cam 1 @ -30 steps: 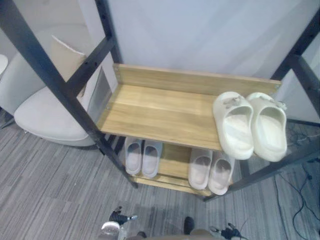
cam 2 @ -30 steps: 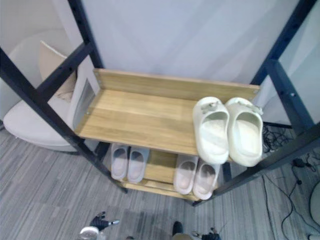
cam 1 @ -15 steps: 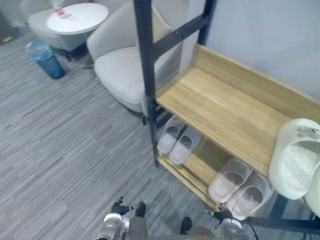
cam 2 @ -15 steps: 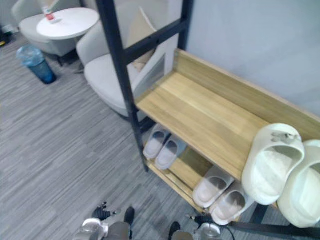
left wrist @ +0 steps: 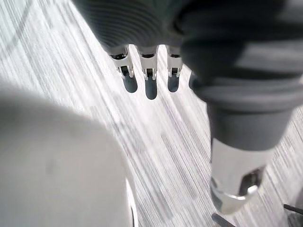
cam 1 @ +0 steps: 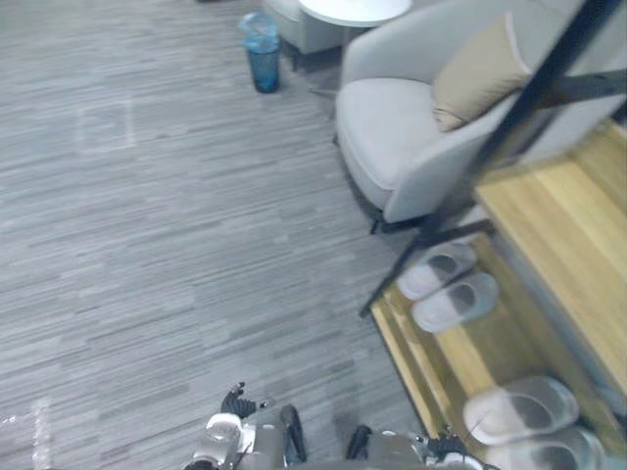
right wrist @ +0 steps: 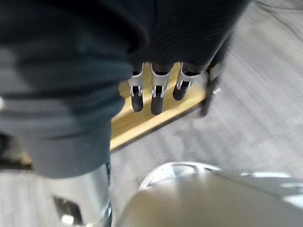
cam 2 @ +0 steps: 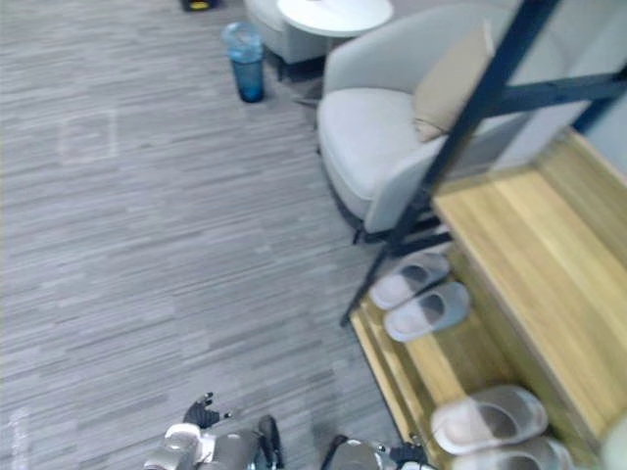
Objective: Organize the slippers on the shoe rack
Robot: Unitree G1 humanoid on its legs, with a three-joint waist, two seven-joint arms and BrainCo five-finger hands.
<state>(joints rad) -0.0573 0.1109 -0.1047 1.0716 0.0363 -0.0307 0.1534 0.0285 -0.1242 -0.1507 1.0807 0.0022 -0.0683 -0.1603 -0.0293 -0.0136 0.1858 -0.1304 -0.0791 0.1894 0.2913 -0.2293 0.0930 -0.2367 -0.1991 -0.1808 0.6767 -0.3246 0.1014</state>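
The wooden shoe rack [cam 1: 573, 220] with black posts stands at the right edge of the eye views. On its lower shelf lie two pairs of grey slippers: one pair [cam 1: 447, 285] near the rack's left post, another pair [cam 1: 521, 412] further right. My left hand [cam 1: 235, 402] hangs low at the bottom edge, over the floor. Its fingers [left wrist: 150, 81] are straight and hold nothing. My right hand [cam 2: 410, 453] hangs low by the rack's front edge. Its fingers [right wrist: 156, 95] are straight too, with the lower shelf's wooden edge [right wrist: 142, 124] past them.
A light grey armchair [cam 1: 407, 147] with a beige cushion [cam 1: 478, 73] stands against the rack's left side. Behind it are a round white table [cam 1: 355, 9] and a blue bin [cam 1: 262, 53]. Grey striped carpet [cam 1: 147, 245] stretches to the left.
The camera has swung to the left: the rack has slid to the right edge and the cream clogs on its upper shelf have left the picture. Both hands stay low.
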